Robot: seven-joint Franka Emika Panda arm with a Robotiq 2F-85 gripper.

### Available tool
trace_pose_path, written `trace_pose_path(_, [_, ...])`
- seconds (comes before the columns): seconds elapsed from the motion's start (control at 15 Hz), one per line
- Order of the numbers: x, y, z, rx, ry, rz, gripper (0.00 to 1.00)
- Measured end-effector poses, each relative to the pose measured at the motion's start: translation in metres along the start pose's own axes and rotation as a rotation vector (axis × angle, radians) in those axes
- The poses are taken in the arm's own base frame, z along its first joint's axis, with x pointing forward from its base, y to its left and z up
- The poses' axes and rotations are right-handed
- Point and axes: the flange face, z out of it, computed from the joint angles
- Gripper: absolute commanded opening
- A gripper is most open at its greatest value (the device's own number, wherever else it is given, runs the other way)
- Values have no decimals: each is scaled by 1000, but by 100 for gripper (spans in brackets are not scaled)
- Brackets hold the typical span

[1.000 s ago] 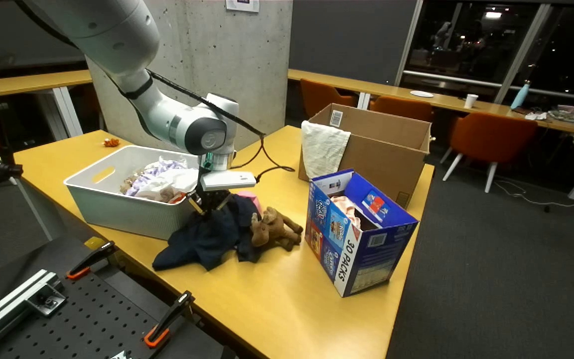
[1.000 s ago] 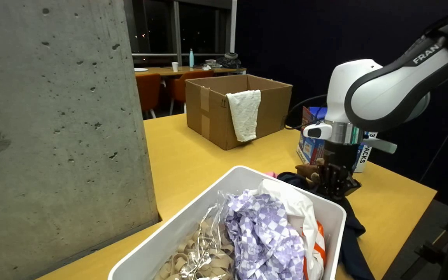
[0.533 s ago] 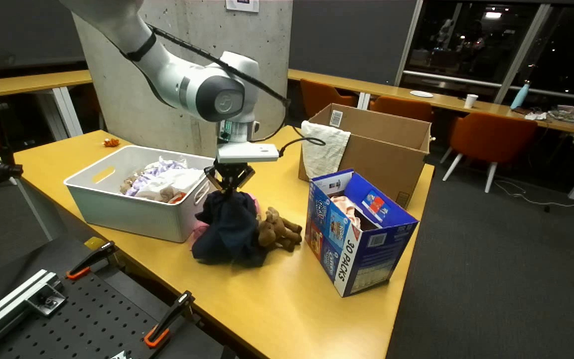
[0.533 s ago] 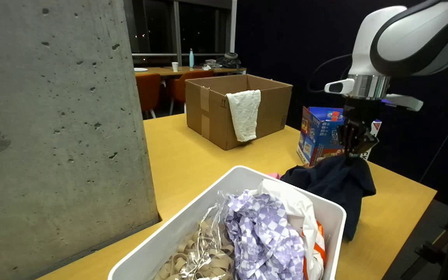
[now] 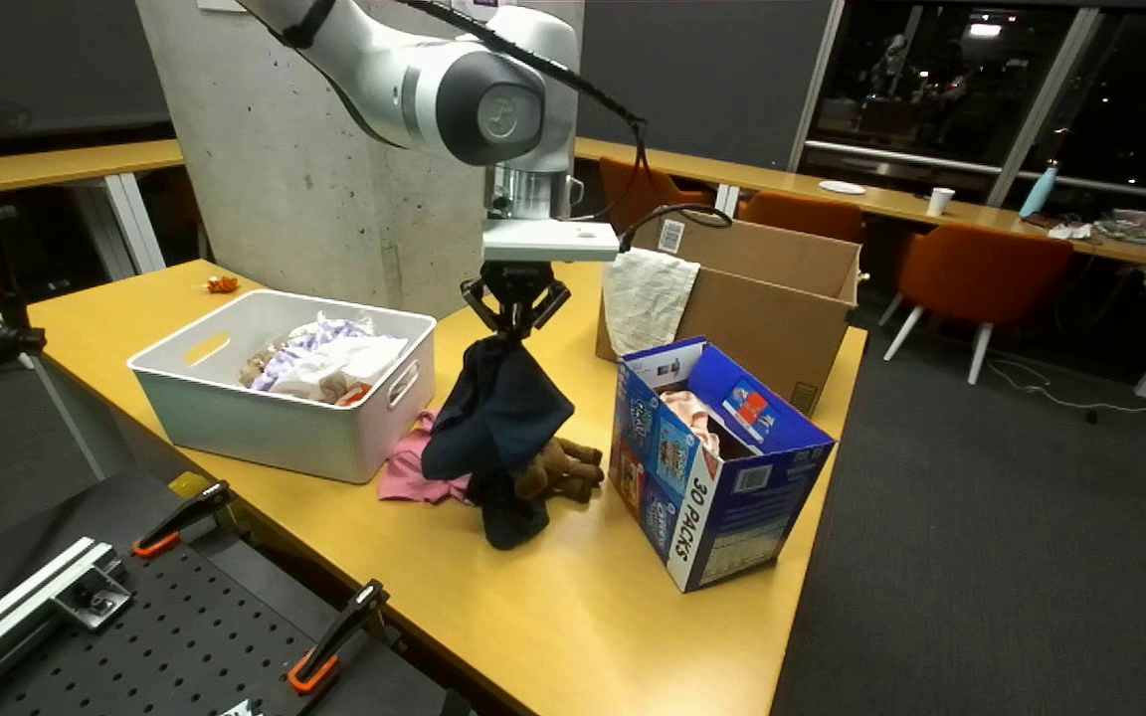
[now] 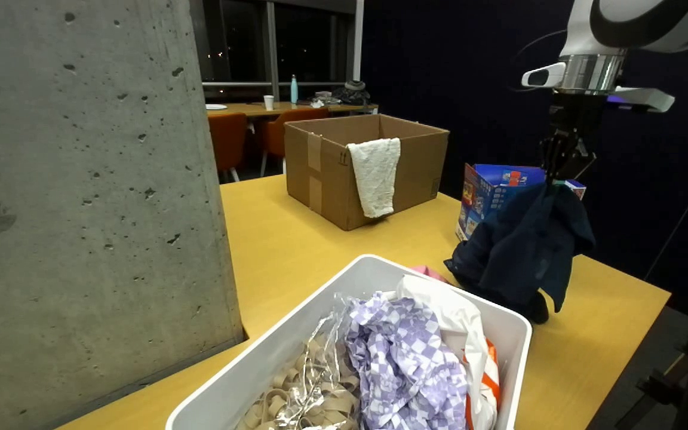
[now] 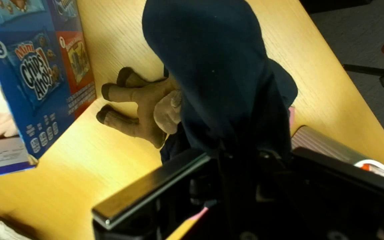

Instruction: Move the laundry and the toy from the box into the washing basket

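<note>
Dark navy-blue laundry cloth (image 5: 501,408), soft and limp, hung before me from a pair of black fingers (image 7: 152,185), clenched on one bunched fold of it. Its bottom end seemed to reach the yellow wooden surface (image 5: 593,626), and it hid part of a brown plush moose toy (image 5: 569,468) lying there; whether the two touched I could not tell. I took the step in hand to be carrying this cloth across, and judged it best raised straight up, slowly, until the hem cleared the toy, since a sideways pull could drag the moose along. Just beyond lay a crumpled rose-pink cloth (image 5: 416,469), close by the shallow white-grey plastic washing basket (image 5: 255,423). There the whole length ought to pass above the rim before the fingers let go over the middle, or some might drape outside. Past the moose, away from the basket, stood the upright blue cardboard carton (image 5: 752,517), a peach-pink cloth (image 5: 689,410) inside, probably awaiting its turn. Farthest off was a plain brown cardboard box (image 5: 767,328), a white cloth (image 5: 648,298) over its edge.
</note>
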Motion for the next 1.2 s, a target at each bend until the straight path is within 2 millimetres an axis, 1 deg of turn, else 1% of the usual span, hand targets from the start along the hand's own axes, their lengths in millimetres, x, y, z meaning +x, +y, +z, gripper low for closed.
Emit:
trace_pose_path(0.13, [-3,11,-2,-10,0,30,2])
trace_pose_path(0.2, [-4,18,1,-14,-1,50,2])
trace_pose_path(0.4, [-14,39,14,-18,-18,121,2])
trace_pose_path(0.47, [-18,45,21,-15,-22,138,31])
trace_pose_path(0.53, [-21,52,29,-10,-26,150,32])
trace_pose_path(0.6, [-24,58,38,-5,-29,158,37])
trace_pose_path(0.73, [-26,69,57,6,-36,170,52])
trace_pose_path(0.87, [-27,76,71,5,-37,179,66])
trace_pose_path(0.93, [-27,78,74,-2,-33,184,73])
trace_pose_path(1.13, [-25,79,77,-22,-19,207,96])
trace_pose_path(1.2, [-23,76,80,-24,-15,214,99])
